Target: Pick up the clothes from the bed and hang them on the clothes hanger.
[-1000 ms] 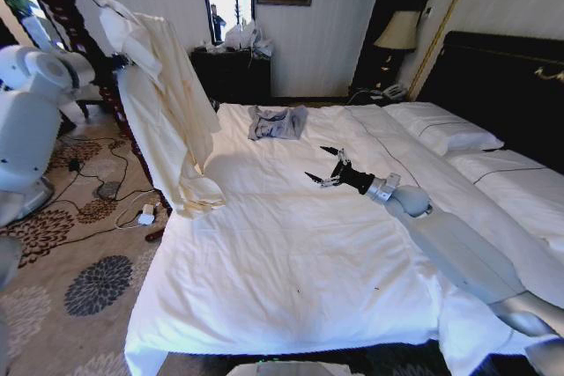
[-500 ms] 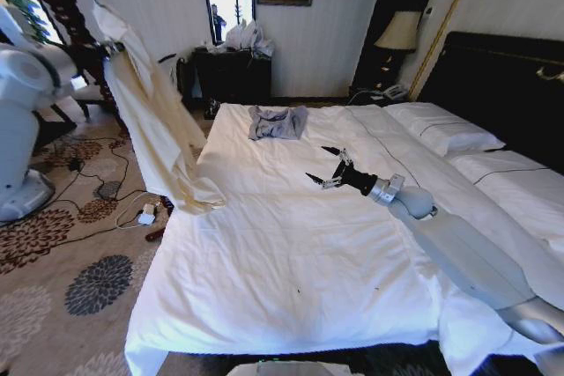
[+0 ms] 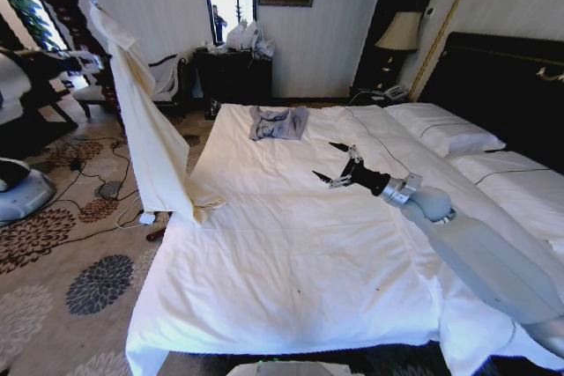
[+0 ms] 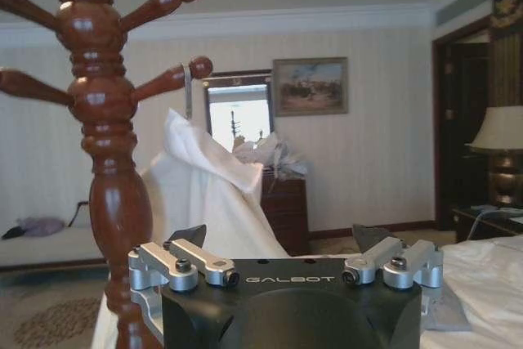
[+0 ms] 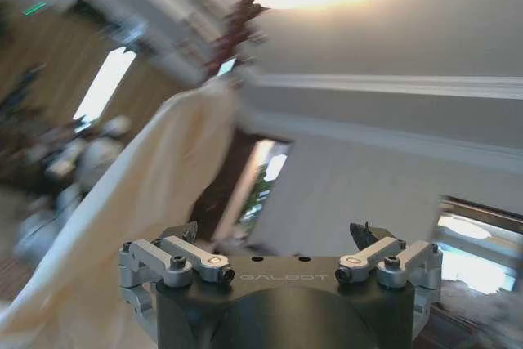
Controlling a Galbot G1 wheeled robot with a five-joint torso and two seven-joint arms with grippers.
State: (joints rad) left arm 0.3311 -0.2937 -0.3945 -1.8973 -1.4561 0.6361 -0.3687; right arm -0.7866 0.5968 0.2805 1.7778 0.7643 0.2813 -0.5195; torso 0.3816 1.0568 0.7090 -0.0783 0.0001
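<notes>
A large bed [image 3: 291, 261] with plain white sheets, white pillows and a dark headboard serves as the landmark here. Off the bed's left side, a cream, thin long-sleeved shirt [image 3: 145, 129] hangs from the top of a tall reddish-brown turned wooden coat stand [image 3: 62, 6]. The shirt's lower hem trails down and rests against the bed's left edge. The hanger under the shirt is hidden by the fabric; only a thin silver hook [image 4: 187, 91] shows, caught over a peg of the stand.

Above the middle of the bed, the right gripper [image 3: 337, 169] hovers on its outstretched grey arm, its dark fingers spread apart and holding nothing.

The left gripper [image 4: 278, 243] is beside the wooden stand, off the bed's left side, its fingers spread wide and empty, with the shirt just beyond them.

Near the bed's far edge, a small blue-grey garment [image 3: 278, 122] lies crumpled on the sheet.
</notes>
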